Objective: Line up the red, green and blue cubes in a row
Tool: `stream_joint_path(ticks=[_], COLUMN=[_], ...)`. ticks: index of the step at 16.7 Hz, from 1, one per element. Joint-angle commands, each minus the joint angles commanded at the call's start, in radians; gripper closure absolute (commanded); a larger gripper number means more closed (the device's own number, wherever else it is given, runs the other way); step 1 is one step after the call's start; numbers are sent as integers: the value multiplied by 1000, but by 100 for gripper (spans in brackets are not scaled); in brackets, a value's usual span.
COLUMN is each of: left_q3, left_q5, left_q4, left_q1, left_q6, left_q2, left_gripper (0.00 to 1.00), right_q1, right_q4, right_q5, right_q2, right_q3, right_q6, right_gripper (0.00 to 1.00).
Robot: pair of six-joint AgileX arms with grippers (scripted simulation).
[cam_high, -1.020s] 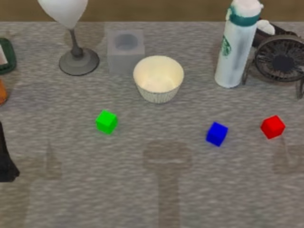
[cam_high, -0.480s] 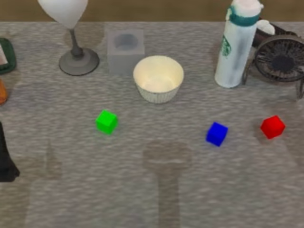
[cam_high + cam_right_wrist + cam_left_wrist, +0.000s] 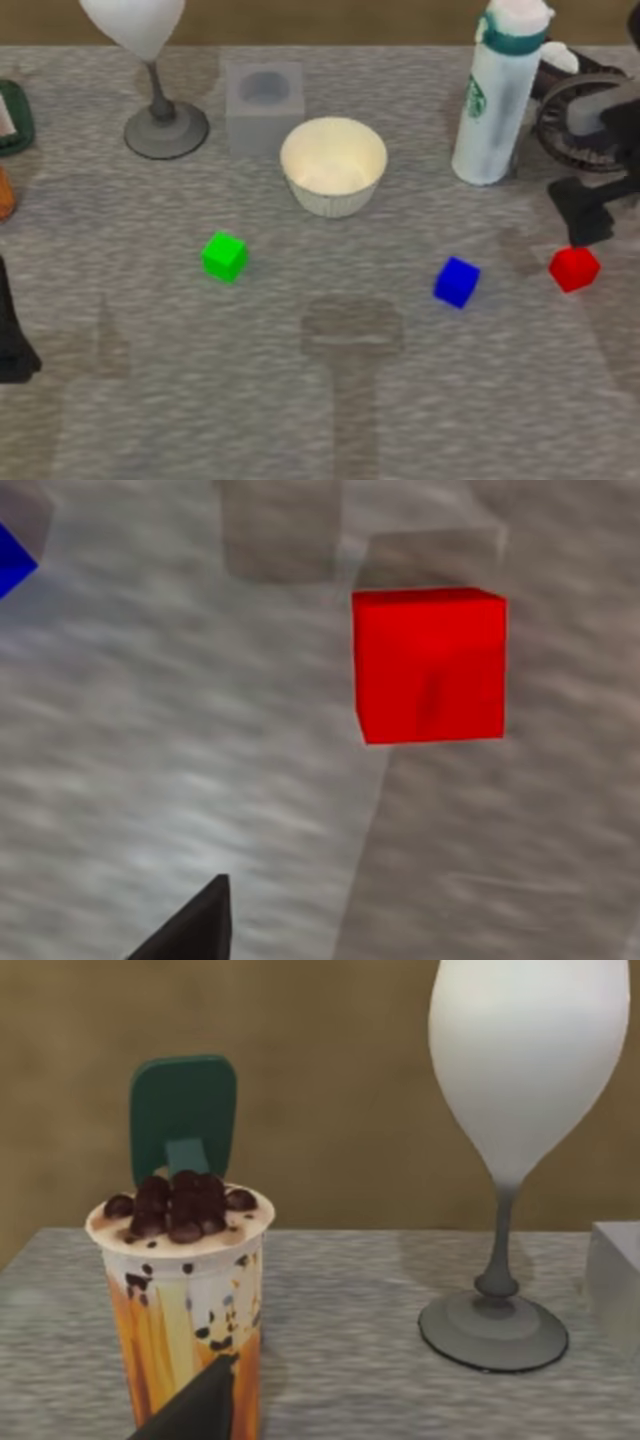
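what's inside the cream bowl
Nothing shows inside the cream bowl: the top view shows only its bare pale inner surface. None of the cubes is in it. What lies beneath the bowl is covered.

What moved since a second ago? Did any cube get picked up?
Only the right arm moved: its right gripper came in from the table's right edge, now just behind the red cube. No cube was picked up; red, green cube and blue cube stayed put.

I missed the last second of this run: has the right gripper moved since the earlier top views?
Yes. The right gripper, out of view before, has entered from the table's right edge, now just beyond the small red cube and beside the dark fan.
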Motion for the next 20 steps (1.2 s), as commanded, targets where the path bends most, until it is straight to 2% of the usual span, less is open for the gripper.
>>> stream_joint_path(ticks=[5, 12, 20], left_q3=[0, 0, 0], left_q5=[0, 0, 0], left_q4=[0, 0, 0], left_q1=[0, 0, 0], left_q6=[0, 0, 0], left_q2=[0, 0, 0], left_gripper=[0, 0, 0], right_q1=[20, 17, 22], right_q4=[-101, -103, 169], right_q5=[1, 1, 2], right_q2=[204, 220, 338], right_q3=[181, 191, 43], right_q6=[-22, -24, -21], right_gripper=[0, 0, 0])
